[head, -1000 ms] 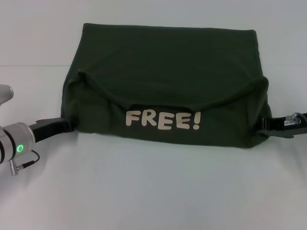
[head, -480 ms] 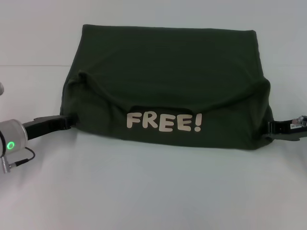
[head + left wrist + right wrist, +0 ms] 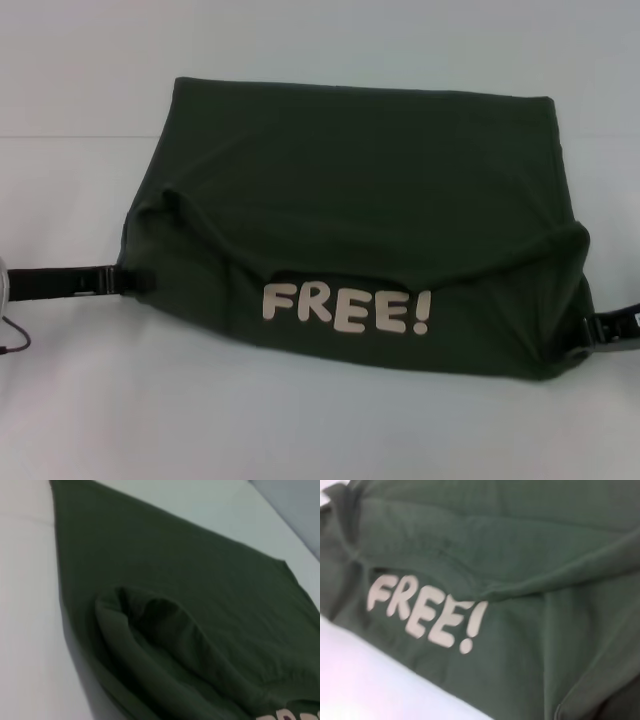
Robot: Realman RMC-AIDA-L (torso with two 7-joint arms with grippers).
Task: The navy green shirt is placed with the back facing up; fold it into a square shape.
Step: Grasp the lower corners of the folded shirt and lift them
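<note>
The navy green shirt (image 3: 350,190) lies spread across the white table (image 3: 300,430), and its near part is folded back over itself so the cream "FREE!" lettering (image 3: 346,308) faces up along the front band. Above that lettering the folded layer makes a curved, sagging edge running from one side of the shirt to the other, and the plain fabric stretches away behind it to a straight far edge.

The left gripper (image 3: 135,280) is low at the shirt's near left corner, its dark fingers reaching in sideways and meeting the cloth right at the fold. The right gripper (image 3: 592,335) is at the opposite near corner, mostly out past the picture's edge, its black tip touching the fabric there. Both pincers are clamped on the cloth.

From the left wrist camera, the shirt (image 3: 190,595) shows a rolled, puffy fold. The right wrist camera looks at the lettering (image 3: 427,612) on creased fabric, with bare table (image 3: 365,685) beside it
</note>
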